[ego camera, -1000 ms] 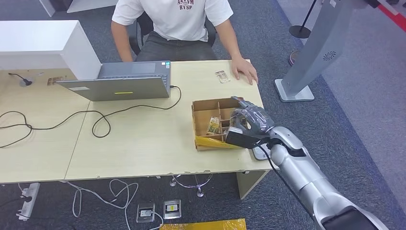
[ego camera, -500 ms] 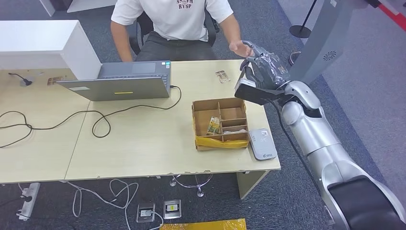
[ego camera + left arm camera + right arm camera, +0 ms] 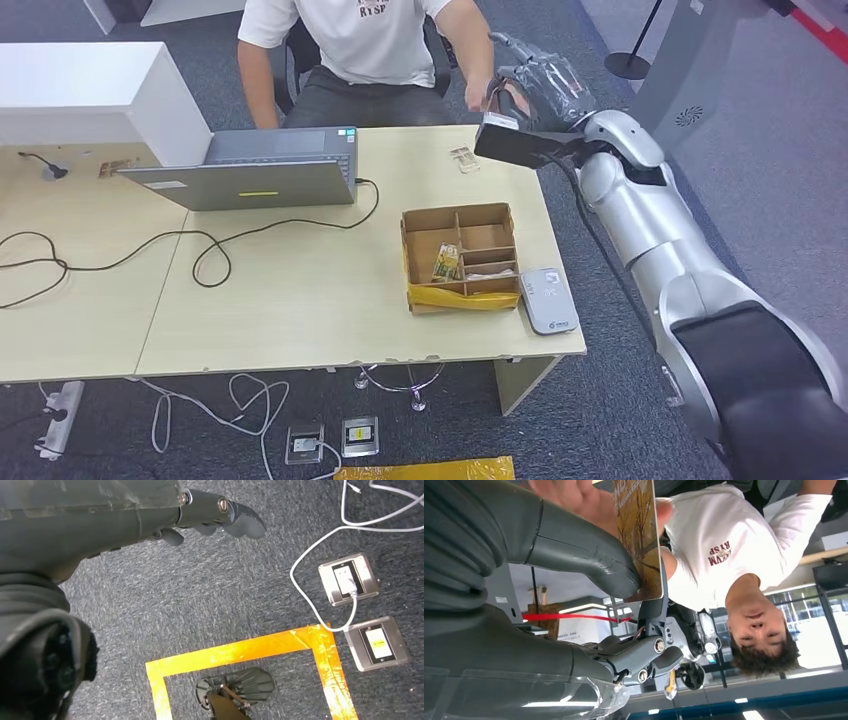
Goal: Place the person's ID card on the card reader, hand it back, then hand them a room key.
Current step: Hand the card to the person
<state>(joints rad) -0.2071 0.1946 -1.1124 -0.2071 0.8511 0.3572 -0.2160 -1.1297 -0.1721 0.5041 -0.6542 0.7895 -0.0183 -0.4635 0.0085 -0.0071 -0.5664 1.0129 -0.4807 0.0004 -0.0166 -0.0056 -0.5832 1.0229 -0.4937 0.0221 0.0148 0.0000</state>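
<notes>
My right hand (image 3: 537,84) is raised over the table's far right corner, held out toward the seated person (image 3: 375,40). In the right wrist view its thumb and a finger pinch a room key card (image 3: 639,535) printed with brown trees. The person's hand (image 3: 488,93) is lifted right beside my hand and the card, palm (image 3: 569,495) close to the card's edge. A small ID card (image 3: 462,158) lies on the table near the person. The grey card reader (image 3: 548,299) sits at the table's front right. My left hand (image 3: 150,515) hangs over the floor, fingers spread and holding nothing.
A divided cardboard box (image 3: 460,257) with more cards stands left of the reader. A laptop (image 3: 255,170) and its black cable (image 3: 200,250) take the table's middle. A grey kiosk stand (image 3: 640,130) rises to the right. Floor sockets (image 3: 350,577) and orange tape (image 3: 240,652) lie below.
My right hand rose from the cardboard box to the far right corner, carrying the key card toward the person. The person's hand lifted off the table to meet it.
</notes>
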